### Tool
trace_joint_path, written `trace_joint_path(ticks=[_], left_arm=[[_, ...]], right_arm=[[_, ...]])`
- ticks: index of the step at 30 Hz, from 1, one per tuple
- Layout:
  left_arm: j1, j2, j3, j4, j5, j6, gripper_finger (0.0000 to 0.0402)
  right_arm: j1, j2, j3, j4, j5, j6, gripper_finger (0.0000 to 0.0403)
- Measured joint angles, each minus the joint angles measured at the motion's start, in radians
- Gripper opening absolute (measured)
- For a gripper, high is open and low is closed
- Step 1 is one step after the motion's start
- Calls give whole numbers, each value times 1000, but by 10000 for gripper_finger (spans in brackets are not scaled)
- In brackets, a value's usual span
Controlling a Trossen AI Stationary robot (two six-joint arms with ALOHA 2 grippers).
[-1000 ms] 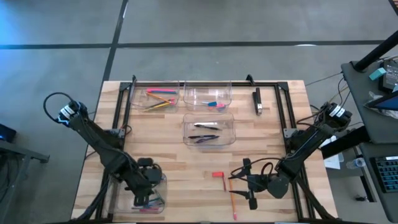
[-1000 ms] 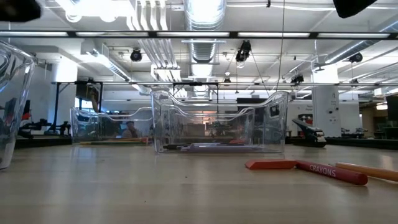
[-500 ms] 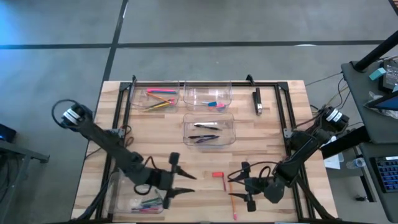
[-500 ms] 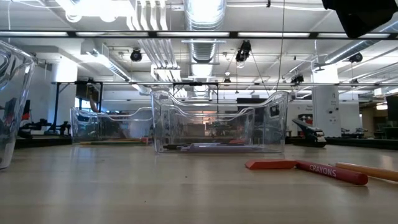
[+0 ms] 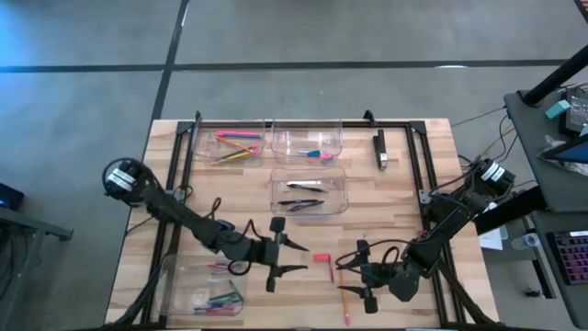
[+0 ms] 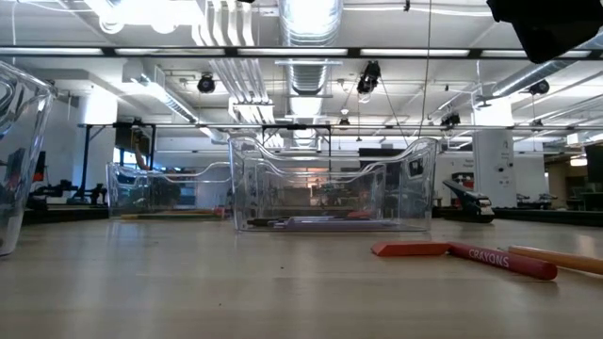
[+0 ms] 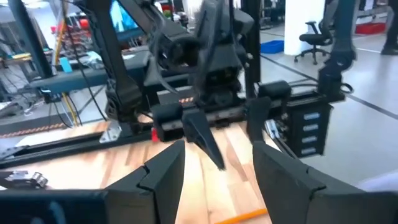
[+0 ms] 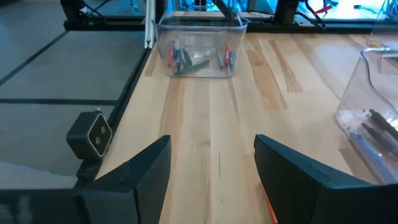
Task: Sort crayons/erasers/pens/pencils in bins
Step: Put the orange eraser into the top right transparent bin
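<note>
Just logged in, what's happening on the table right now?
Sorting is nearly done. Both claws are open and hold nothing. The left claw hangs near mid-table, beside the front-left bin of crayons. The right claw hovers over the last loose items near the front edge: a red eraser, a red crayon and an orange pencil. The back-left bin has pencils, the one beside it erasers, the middle bin pens. A black block lies at the back right.
</note>
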Motion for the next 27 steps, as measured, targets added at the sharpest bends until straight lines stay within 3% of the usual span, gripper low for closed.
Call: trace_joint_path(ticks=[8, 27], left_arm=[[12, -50, 1, -90, -2, 102, 173], [70, -95, 12, -84, -8, 136, 173]], right_arm=[[1, -1, 26, 8, 0, 115, 219], [9, 13, 45, 7, 0, 148, 219]])
